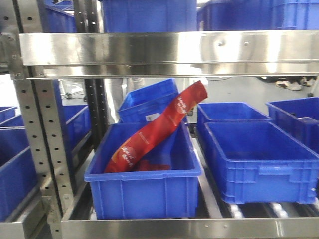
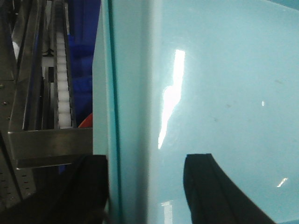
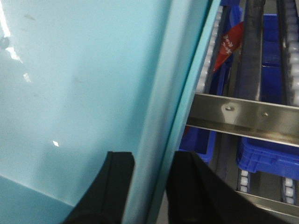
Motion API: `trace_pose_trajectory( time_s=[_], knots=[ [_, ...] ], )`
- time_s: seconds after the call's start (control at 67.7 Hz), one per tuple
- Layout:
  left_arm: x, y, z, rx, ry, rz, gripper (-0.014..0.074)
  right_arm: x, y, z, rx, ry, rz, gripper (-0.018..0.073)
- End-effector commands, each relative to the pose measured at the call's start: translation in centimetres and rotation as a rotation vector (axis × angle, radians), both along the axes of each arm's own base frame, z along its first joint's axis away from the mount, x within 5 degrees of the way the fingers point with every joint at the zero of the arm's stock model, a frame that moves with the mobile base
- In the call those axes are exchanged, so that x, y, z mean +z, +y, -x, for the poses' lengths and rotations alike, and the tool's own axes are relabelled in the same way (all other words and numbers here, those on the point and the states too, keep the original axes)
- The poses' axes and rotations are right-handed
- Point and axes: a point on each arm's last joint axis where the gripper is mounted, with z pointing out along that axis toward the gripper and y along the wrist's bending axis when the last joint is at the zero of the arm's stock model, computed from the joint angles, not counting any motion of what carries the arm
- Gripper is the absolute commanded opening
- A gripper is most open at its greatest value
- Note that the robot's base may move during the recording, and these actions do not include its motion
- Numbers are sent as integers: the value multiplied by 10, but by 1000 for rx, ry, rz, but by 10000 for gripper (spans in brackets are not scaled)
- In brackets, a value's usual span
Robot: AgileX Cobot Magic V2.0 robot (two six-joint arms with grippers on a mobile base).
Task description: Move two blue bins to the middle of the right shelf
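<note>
- In the front view we see a steel shelf with several blue bins on its roller level.
- The front left bin stands near the shelf edge, and a long red packet leans in it, with its top end sticking out over the back rim.
- Behind it, another bin sits tilted, its rim raised toward the right.
- To the right, a larger empty bin stands beside the first one, with a narrow steel rail between them, and one more bin is just behind it.
- In the left wrist view, the left claw has its two dark fingers on either side of the rim of a pale turquoise panel; it appears clenched on this rim.
- In the right wrist view, the right claw also has one finger on each side of the edge of the same kind of turquoise panel, so it appears to grasp it.
- Beyond the right claw we see a steel crossbar, roller tracks, blue bins and the red packet.
- We cannot tell what object the turquoise panel belongs to.
</note>
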Motion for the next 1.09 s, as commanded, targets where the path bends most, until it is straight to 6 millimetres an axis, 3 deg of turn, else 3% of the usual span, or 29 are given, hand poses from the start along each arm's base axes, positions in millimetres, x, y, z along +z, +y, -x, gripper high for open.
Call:
trace_pose_trajectory(
  time_s=[0.0,1.078],
  knots=[
    [15,0,6,-11,-98,25,-111,18,0,5,25,-116,-49,-154],
    [15,0,6,-10,-98,24,-111,18,0,5,25,-116,-49,-154]
  ],
)
